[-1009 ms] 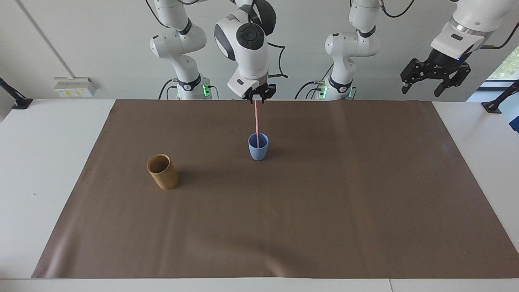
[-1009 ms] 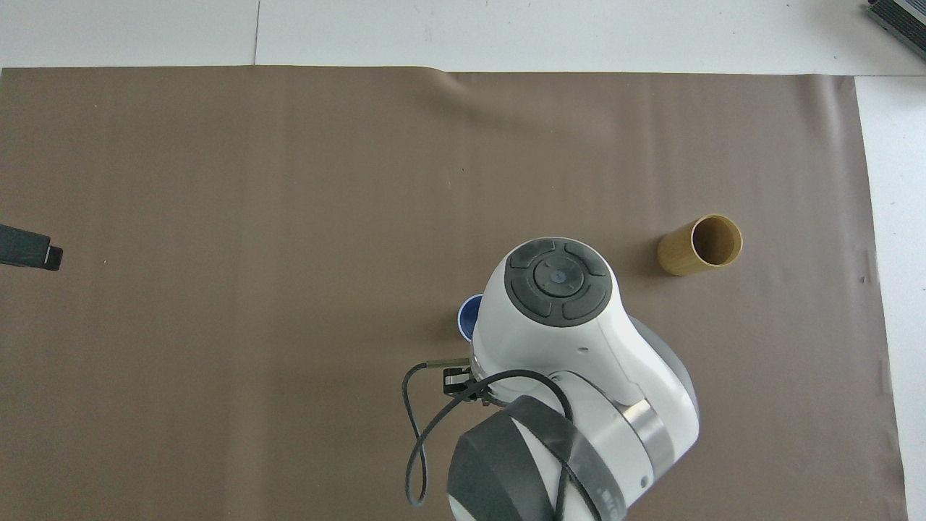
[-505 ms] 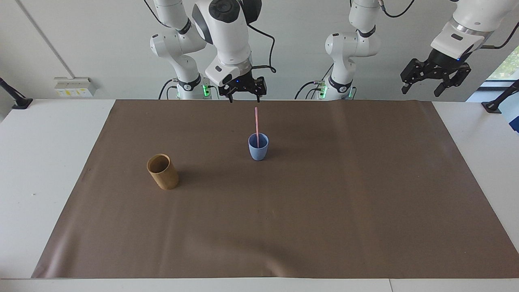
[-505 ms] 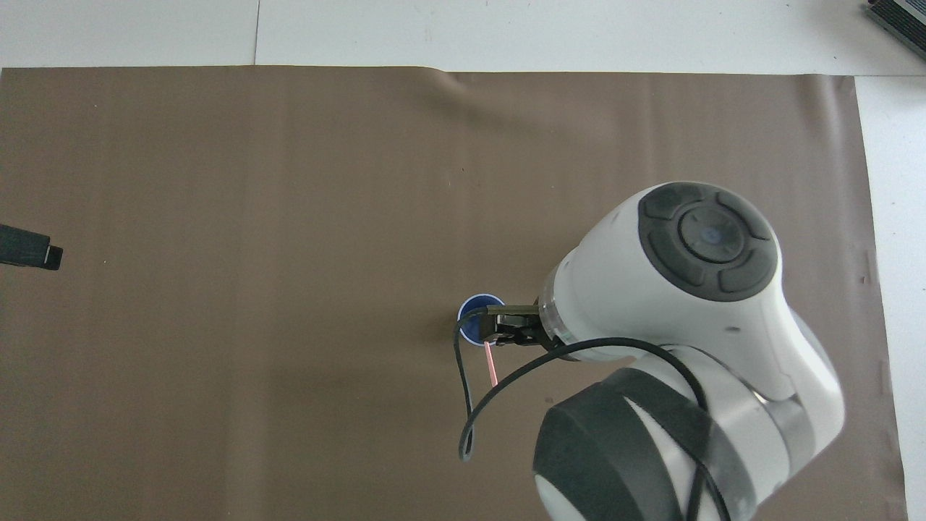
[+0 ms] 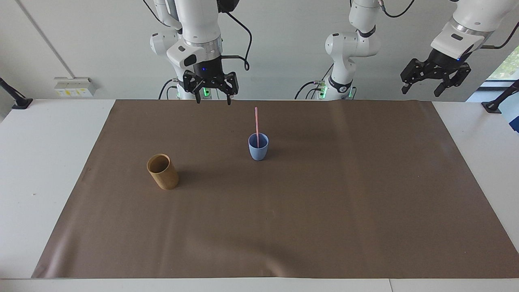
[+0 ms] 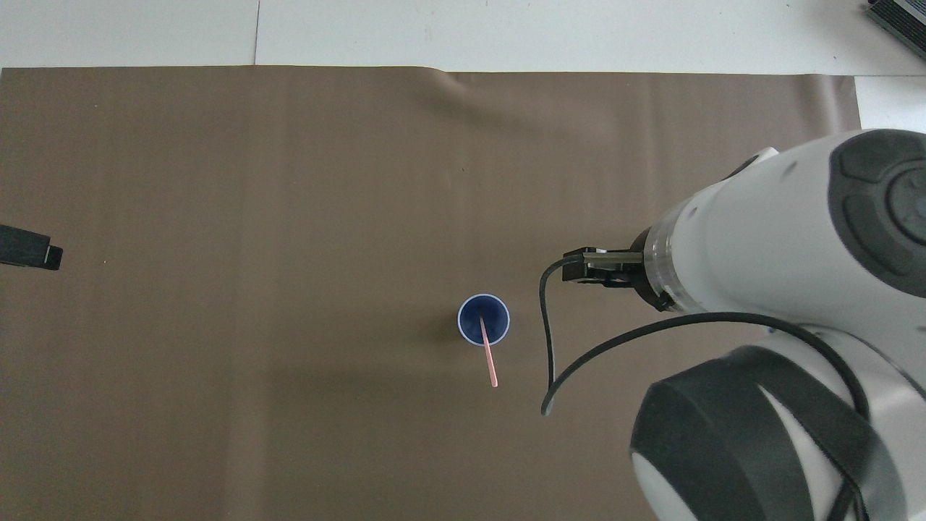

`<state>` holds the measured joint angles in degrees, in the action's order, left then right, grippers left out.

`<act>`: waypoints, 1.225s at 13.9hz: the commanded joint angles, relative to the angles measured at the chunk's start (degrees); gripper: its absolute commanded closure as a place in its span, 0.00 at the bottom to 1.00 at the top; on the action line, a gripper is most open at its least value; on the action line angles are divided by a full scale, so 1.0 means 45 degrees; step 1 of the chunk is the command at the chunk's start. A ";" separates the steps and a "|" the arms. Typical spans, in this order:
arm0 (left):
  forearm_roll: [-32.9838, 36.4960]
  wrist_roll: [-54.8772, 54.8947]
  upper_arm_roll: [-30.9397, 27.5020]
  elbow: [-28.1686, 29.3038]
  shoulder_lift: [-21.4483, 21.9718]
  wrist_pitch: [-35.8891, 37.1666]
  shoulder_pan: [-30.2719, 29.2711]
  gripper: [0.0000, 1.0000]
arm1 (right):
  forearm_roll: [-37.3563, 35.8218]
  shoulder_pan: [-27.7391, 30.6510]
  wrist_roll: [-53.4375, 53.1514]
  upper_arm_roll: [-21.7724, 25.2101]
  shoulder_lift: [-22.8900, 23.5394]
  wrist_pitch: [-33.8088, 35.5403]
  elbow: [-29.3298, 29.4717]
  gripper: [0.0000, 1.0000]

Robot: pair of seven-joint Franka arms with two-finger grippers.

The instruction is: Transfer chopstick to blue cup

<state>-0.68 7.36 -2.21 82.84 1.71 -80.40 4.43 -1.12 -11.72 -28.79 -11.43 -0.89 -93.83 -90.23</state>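
Chopstick point(image 5: 256, 125) in blue cup point(image 5: 258, 151) — clear of right gripper point(image 5: 211, 99)

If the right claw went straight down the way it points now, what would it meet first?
Probably only the brown table mat. The open right claw hangs empty over the middle of the mat, apparently clear of the light-blue tapered cup holding the pale-pink chopstick; depth is uncertain.

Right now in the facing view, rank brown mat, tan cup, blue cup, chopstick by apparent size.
1. Brown mat, by far
2. Tan cup
3. Blue cup
4. Chopstick: longest of the three small items, but thinnest, so least area
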 commanded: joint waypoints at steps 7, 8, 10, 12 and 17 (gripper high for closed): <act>0.0191 0.0122 0.0101 0.0186 0.0187 -0.0179 -0.0124 0.00 | 0.0033 0.0495 0.0167 0.0937 -0.1108 0.0188 0.0950 0.00; 0.0191 0.0122 0.0101 0.0186 0.0187 -0.0179 -0.0124 0.00 | 0.0034 0.0495 0.0167 0.1171 -0.1265 0.0246 0.0950 0.00; 0.0191 0.0122 0.0101 0.0167 0.0187 -0.0179 -0.0124 0.00 | 0.0034 0.0495 0.0167 0.1620 -0.1442 0.0499 0.0950 0.00; 0.0191 0.0122 0.0101 0.0186 0.0187 -0.0179 -0.0124 0.00 | -0.0122 0.0495 0.0187 0.2245 -0.1579 0.0559 0.0950 0.00; 0.0191 0.0122 0.0101 0.0167 0.0187 -0.0179 -0.0124 0.00 | 0.0033 0.0495 0.4531 0.3516 -0.1560 0.2019 0.0737 0.00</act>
<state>-0.68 7.36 -2.21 82.84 1.71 -80.41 4.43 -1.27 -10.09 -15.88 4.00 -7.54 -87.55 -85.72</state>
